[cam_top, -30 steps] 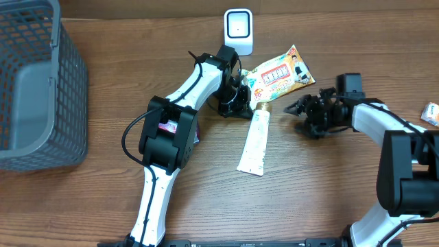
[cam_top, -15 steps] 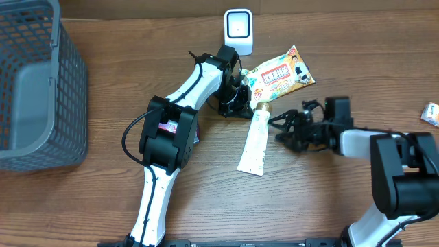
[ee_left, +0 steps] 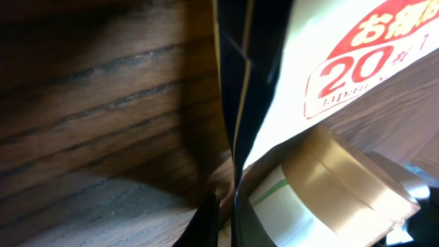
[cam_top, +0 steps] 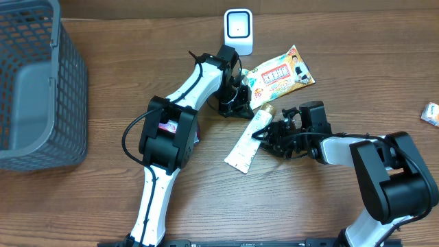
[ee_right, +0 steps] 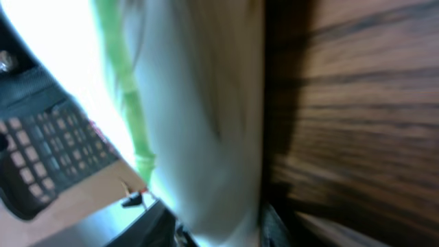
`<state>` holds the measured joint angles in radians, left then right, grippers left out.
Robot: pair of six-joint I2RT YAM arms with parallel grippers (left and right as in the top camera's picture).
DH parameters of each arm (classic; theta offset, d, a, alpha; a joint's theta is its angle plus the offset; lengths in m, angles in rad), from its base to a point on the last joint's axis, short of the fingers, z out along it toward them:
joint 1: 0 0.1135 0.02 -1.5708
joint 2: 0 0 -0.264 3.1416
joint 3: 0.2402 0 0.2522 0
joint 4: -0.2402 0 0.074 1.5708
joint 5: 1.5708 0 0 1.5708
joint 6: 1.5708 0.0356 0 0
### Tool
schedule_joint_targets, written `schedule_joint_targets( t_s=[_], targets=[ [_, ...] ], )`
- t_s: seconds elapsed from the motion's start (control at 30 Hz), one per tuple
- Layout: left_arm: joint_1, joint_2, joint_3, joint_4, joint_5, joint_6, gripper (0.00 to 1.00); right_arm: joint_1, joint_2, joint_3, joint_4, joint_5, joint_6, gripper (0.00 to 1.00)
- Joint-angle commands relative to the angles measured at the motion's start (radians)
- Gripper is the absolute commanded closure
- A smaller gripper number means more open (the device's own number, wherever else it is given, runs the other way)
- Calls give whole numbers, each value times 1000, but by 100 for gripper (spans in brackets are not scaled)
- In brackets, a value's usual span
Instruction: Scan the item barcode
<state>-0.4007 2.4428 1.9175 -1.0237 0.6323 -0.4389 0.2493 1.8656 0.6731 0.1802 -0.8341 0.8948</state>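
Your left gripper clamped on pouch edge, your right gripper around tube at pouch's 7 o'clock, grip unclear

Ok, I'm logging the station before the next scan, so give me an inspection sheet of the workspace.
Surface: wooden table, nothing spilled.
Job's things: scanner upright at far edge; snack pouch beside it; tube below, gold cap towards the pouch.
Clutter: grey basket at left; small packet at right edge.
Grippers: left gripper, jaws shut on the pouch corner; right gripper at the tube, grip unclear.
Cables: black cable looped beside left arm.
Surroundings: nothing seen.
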Motion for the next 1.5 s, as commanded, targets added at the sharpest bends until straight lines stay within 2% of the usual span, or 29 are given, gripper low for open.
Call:
schedule_joint_targets(
  t_s=[0.0,0.2,0.33,0.47,0.6,0.67,0.77,0.83,0.87,0.93,1.23,1.47],
  targets=[
    [-12,71,-35,3,-108,-3,96,3,3,-12,-1,108,19,68],
    [-12,71,-35,0,-108,-3,96,3,3,-12,52,138,17,95],
    [-12,71,-35,0,-108,-3,96,4,3,-12,103,138,-14,96],
    [-12,71,-35,0,-108,-3,95,4,3,-12,101,96,-109,96],
    [-12,71,-35,0,-108,-3,80,-3,3,-12,109,-31,-260,96],
    [-12,71,-35,0,-108,-3,64,-12,3,-12,129,-109,-317,96],
    [-12,71,-35,1,-111,-3,61,-29,3,-12,150,-201,-373,96],
    [-12,71,-35,1,-112,-3,40,-39,3,-12,148,-217,-392,96],
    [-12,71,-35,1,-112,-3,25,-43,3,-12,148,-229,-407,96],
    [-12,71,-35,1,-111,-3,0,-55,3,-12,149,-258,-435,96],
    [-12,71,-35,14,-111,-3,0,-69,3,-12,237,-437,-488,96],
    [-4,71,-35,36,-110,-3,0,-69,3,-12,253,-459,-488,96]
  ],
)
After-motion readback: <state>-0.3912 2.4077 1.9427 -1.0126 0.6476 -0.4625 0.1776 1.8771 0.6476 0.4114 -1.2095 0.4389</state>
